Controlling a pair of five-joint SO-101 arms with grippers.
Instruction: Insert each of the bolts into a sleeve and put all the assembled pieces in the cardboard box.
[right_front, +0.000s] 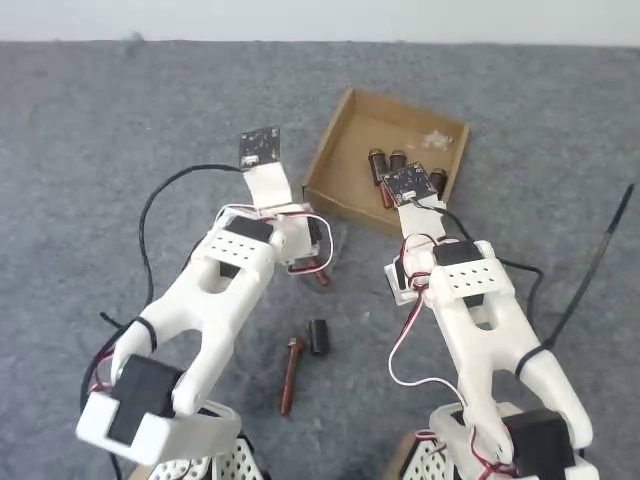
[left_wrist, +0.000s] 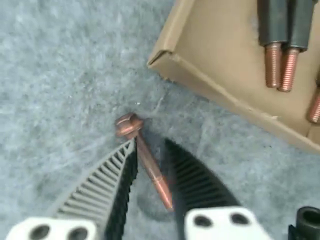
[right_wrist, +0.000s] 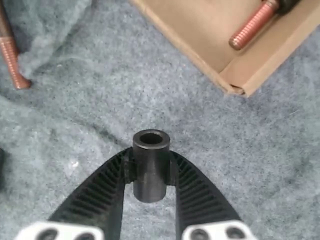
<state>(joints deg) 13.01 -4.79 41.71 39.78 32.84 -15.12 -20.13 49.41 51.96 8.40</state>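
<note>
Looks like mid-assembly to me: right gripper (right_wrist: 150, 159) is clamped on a sleeve (right_wrist: 150, 172) just outside the cardboard box (right_front: 328, 140), left gripper (left_wrist: 150, 145) sits spread open straddling a bolt (left_wrist: 155, 176) lying beside that box, so next up is probably squeeze, lift, line up with the sleeve.

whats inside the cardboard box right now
Bolts in black sleeves lie in the cardboard box, at least three, with copper threads poking out. The right arm's camera board covers part of the inside, so the full count is hidden.
</note>
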